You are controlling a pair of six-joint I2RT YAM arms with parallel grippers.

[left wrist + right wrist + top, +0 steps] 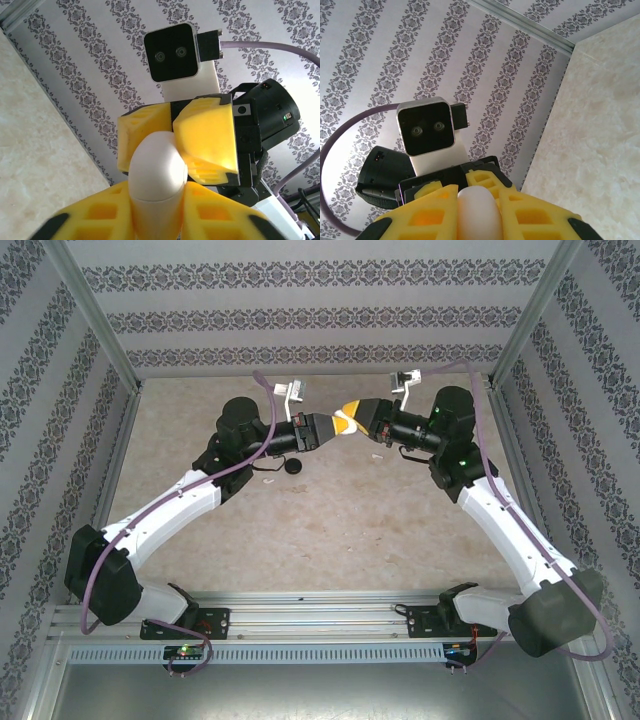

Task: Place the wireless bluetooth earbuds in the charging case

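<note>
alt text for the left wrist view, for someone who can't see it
A small white charging case is pinched between two yellow grippers, the left gripper from below and the right gripper from above. Behind are the other wrist's camera, patterned wallpaper and a beige table.

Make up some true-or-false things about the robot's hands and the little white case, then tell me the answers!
1. The left hand and the right hand both grip the charging case. True.
2. The case lies on the table. False: it is held up between the two hands.
3. The fingers are yellow. True.
4. The walls are plain blue. False: they have grey patterned stripes.
</note>
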